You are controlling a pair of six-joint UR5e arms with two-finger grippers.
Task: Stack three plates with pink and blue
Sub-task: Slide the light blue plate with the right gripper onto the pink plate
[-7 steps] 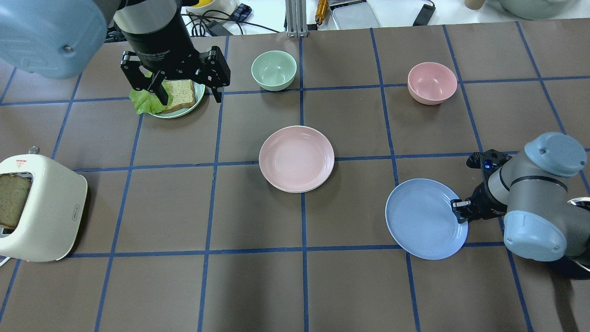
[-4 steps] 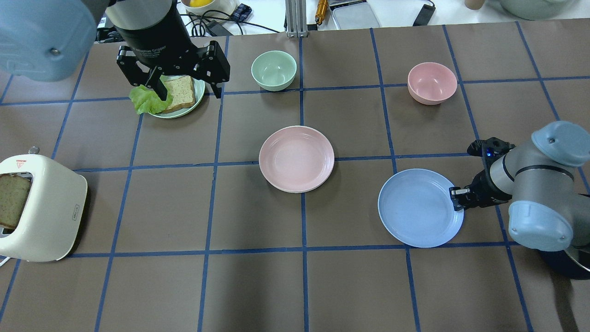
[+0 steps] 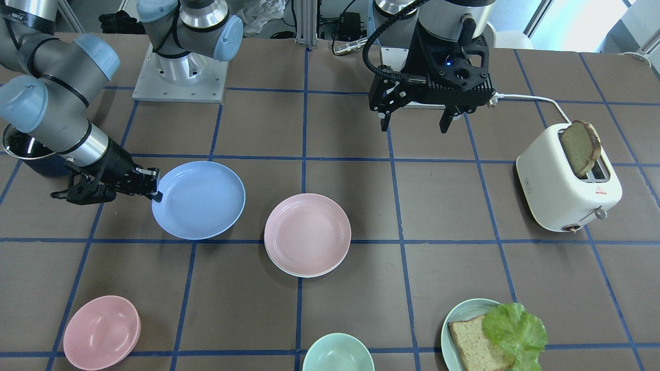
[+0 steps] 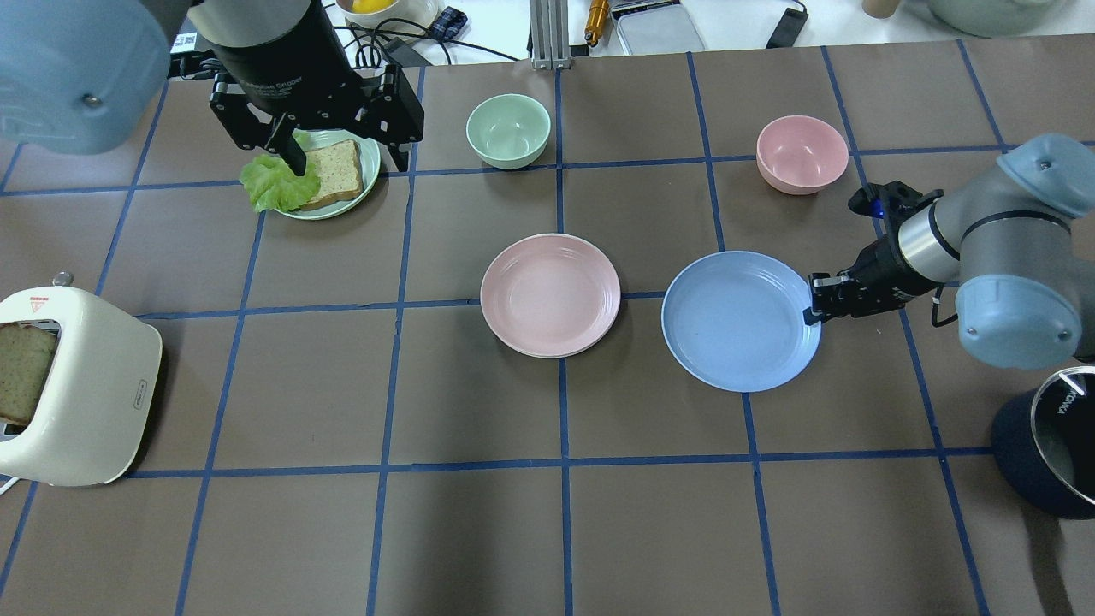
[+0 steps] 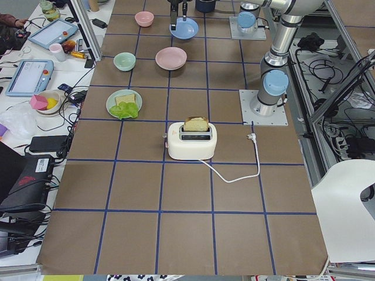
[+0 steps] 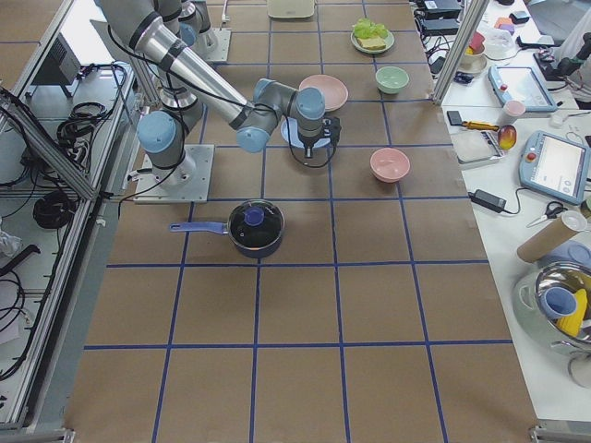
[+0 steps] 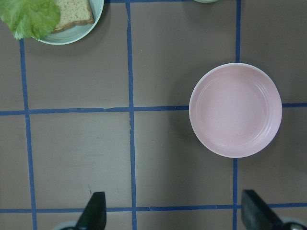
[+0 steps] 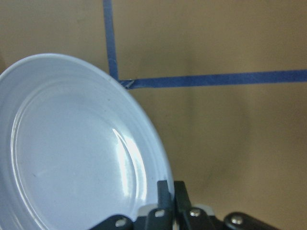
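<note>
A pale pink plate (image 4: 550, 294) lies at the table's middle. The pink plate also shows in the left wrist view (image 7: 235, 110). My right gripper (image 4: 813, 306) is shut on the right rim of the light blue plate (image 4: 740, 321) and holds it a little above the table. The blue plate is just right of the pink plate and apart from it. The right wrist view shows the blue plate (image 8: 72, 153) pinched between the fingers. My left gripper (image 4: 345, 158) is open and empty, high over the far left.
A pale green plate with bread and lettuce (image 4: 368, 175) sits under the left gripper. A green bowl (image 4: 508, 128) and a pink bowl (image 4: 802, 152) stand at the back. A white toaster (image 4: 77, 393) is at the left edge, a dark pot (image 4: 1048, 445) at the right.
My right gripper has carried the blue plate left and away from the robot, toward the pink plate. The left gripper has risen slightly.
</note>
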